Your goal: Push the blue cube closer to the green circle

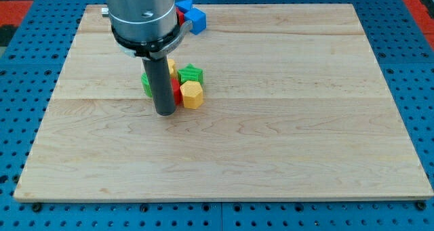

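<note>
Wood fills the view: a pale board (271, 143) of long planks with faint grain, lying on a blue pegboard bench (413, 68) dotted with holes, and a strip of red (20, 7) showing at the view's top left corner. Down comes the arm's grey metal housing (141, 14) from the top edge, and below it the dark rod, with my tip (165, 113) planted on the board left of centre. No jaws on this rig, nothing to spread or pinch, just the bare rod standing upright. Right against it is a tight huddle of blocks: a yellow hexagon block (193, 95) just to the view's right of the tip, a sliver of a red block (177, 91) squeezed between rod and hexagon, a green star block (191, 74) behind them, a small bit of another yellow block (171, 67) peeking out by the rod, and a green block (146, 83) on the rod's left side, mostly hidden, shape hard to call. And the blue cube (196, 19)? Well apart, up at the view's top edge, just right of the housing, beside another red block (181, 14) and a second blue piece (184, 3) partly cut off.
</note>
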`<state>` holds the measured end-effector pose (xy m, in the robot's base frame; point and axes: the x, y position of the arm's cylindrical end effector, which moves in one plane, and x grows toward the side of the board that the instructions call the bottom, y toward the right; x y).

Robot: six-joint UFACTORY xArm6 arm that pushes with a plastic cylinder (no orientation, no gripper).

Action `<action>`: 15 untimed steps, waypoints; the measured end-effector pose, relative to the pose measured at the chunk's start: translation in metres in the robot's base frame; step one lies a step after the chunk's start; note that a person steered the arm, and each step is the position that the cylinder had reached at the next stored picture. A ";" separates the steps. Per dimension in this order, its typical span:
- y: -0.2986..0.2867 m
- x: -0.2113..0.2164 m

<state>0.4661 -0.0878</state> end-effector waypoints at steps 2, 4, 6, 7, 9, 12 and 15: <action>0.000 -0.009; 0.022 0.072; 0.245 -0.089; 0.263 -0.212; 0.200 -0.273; 0.072 -0.268; 0.035 -0.182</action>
<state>0.2845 -0.0530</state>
